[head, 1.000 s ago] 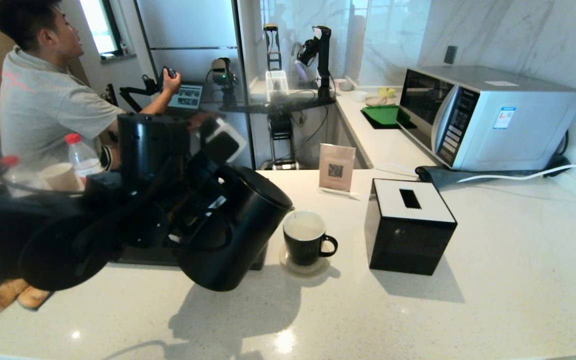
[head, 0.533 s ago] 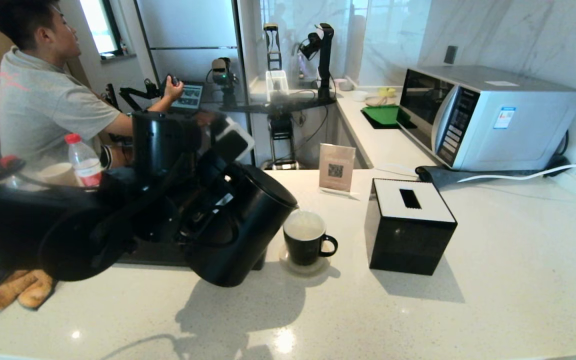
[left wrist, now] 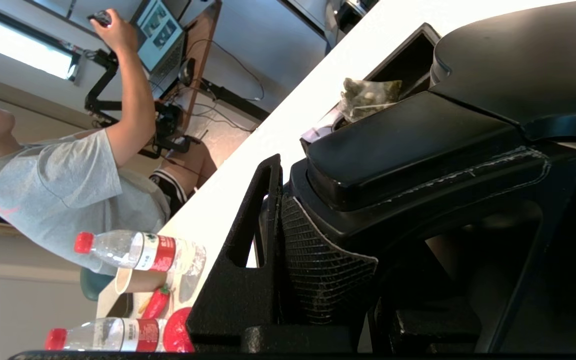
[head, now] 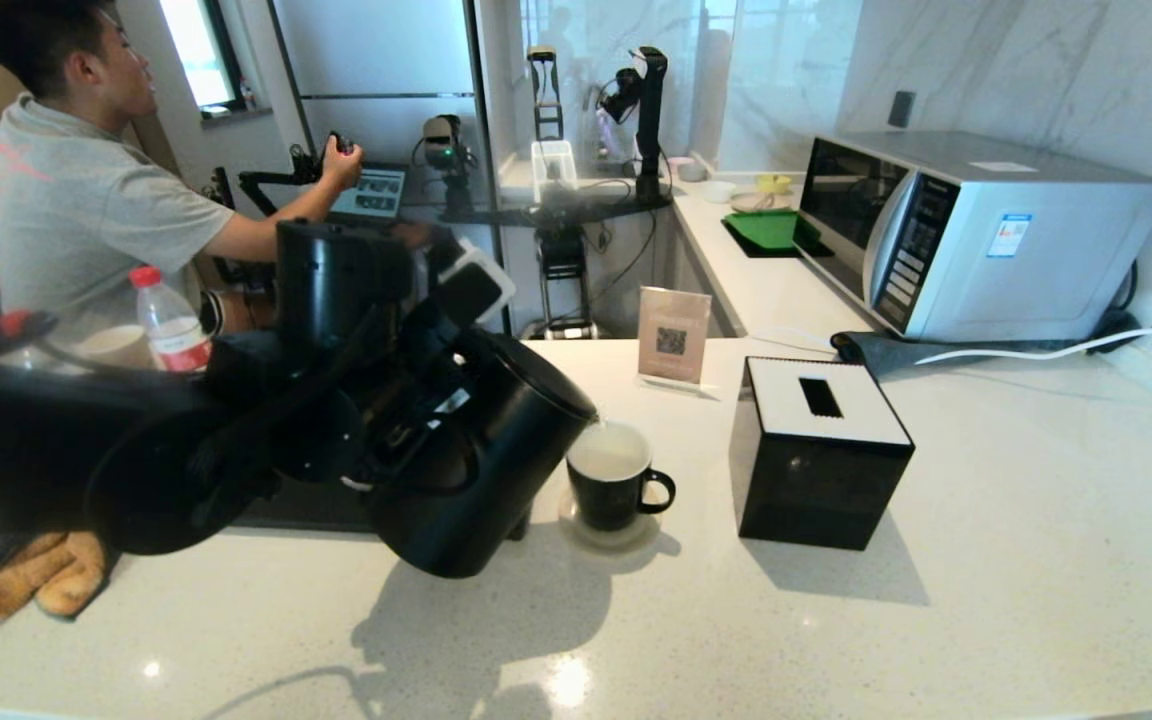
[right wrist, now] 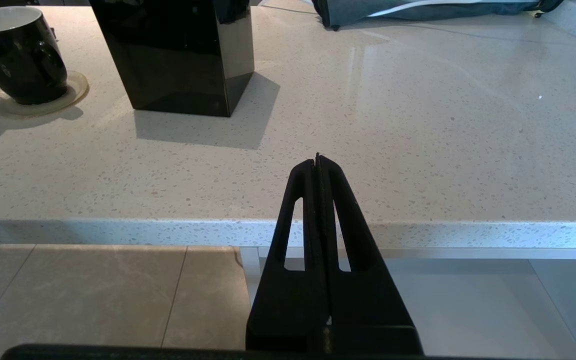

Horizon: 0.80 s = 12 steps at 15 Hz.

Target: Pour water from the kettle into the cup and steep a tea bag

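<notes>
Kettle tilted over the mug, spout at the rim.

Kettle, tall, matte black, with a black lid (head: 481, 450), is held off the speckled white tabletop (head: 836, 620) by the left tool (left wrist: 288, 240), which is clamped on the loop handle; one textured finger pad (left wrist: 318, 260) is seen pressed against the handle. The body is leaned toward the small glossy black mug with a white inside (head: 611, 488), and the spout is placed just above the near edge of the rim. Pale liquid (head: 608, 455) is visible inside the mug, which is set on a round coaster (head: 576, 525). A translucent mesh tea bag of dark leaves (left wrist: 368, 96) is seen behind the kettle. The right tool (right wrist: 318, 165) is held pressed closed and empty near the tabletop edge, well apart from the square black tissue box (head: 816, 460).
</notes>
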Tool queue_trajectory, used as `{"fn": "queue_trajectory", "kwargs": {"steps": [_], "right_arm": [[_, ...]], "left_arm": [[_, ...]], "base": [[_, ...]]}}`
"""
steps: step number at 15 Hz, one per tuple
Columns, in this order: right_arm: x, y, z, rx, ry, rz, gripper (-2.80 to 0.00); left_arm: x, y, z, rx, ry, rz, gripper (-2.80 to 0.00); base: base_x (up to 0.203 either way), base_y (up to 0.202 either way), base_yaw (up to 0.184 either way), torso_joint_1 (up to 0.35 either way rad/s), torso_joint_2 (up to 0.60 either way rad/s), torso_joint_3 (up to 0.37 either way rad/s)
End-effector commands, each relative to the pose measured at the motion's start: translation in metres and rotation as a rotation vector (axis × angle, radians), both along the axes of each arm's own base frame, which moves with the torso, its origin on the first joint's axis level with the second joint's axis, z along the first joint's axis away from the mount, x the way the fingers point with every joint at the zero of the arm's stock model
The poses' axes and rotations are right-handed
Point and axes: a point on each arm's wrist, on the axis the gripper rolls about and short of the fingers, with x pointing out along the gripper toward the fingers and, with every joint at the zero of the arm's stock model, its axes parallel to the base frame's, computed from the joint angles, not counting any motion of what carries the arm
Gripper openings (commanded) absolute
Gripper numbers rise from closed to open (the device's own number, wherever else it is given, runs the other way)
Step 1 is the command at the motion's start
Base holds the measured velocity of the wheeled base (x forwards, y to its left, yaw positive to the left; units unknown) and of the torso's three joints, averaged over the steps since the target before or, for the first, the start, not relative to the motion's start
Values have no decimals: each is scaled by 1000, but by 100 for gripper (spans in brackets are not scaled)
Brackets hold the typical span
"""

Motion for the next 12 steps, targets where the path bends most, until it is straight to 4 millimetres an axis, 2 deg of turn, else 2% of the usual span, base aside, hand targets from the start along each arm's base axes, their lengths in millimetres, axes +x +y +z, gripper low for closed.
{"fn": "queue_trajectory", "kwargs": {"steps": [1, 12], "right_arm": [[0, 0, 0, 0, 2, 0, -280], [0, 0, 0, 0, 1, 0, -280]], "left_arm": [[-1, -1, 0, 2, -3, -3, -280], [-4, -2, 0, 22, 25, -11, -280]], "base": [[0, 0, 0, 0, 0, 0], [0, 0, 0, 0, 0, 0]]}}
